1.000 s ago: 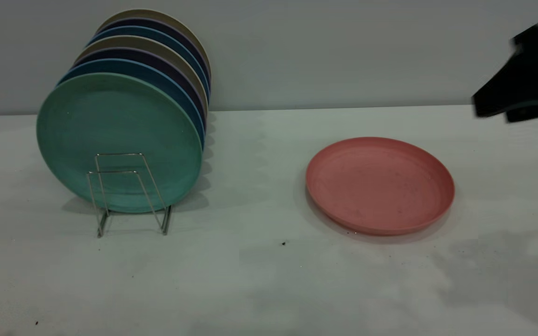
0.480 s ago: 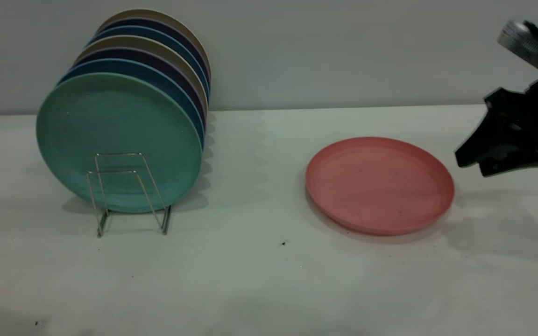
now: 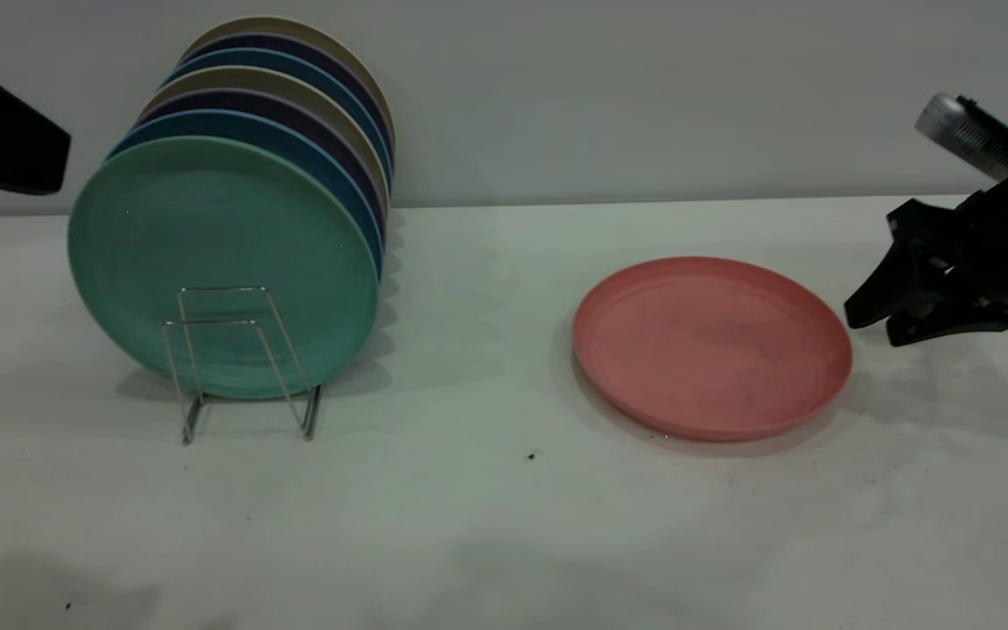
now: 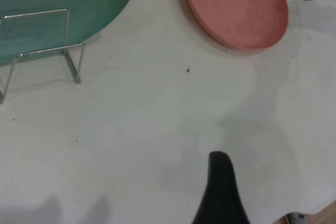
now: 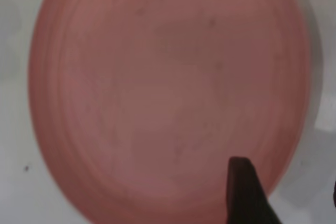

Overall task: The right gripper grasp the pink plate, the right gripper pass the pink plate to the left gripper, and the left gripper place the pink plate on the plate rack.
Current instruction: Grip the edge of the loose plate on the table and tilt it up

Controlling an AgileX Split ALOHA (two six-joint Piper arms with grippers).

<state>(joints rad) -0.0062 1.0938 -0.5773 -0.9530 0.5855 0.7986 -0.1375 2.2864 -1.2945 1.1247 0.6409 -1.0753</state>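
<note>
The pink plate (image 3: pixel 712 346) lies flat on the white table, right of centre, and fills the right wrist view (image 5: pixel 168 93). My right gripper (image 3: pixel 871 328) hangs low just off the plate's right rim, apart from it, jaws open and empty. One of its fingers (image 5: pixel 241 192) shows over the plate's edge. The plate rack (image 3: pixel 241 350) stands at the left, its two front wire loops bare. My left gripper (image 3: pixel 27 188) hovers at the far left, above and beside the rack, open and empty. A single finger (image 4: pixel 220 187) of it shows over bare table.
Several plates stand upright in the rack, a teal-green one (image 3: pixel 224 262) in front, with blue, purple and beige ones behind. A grey wall runs along the table's far edge. White tabletop (image 3: pixel 469 367) lies between rack and pink plate.
My right gripper has come down from the upper right to table height beside the pink plate's right rim. My left gripper has come into view at the far left. The plate has not moved.
</note>
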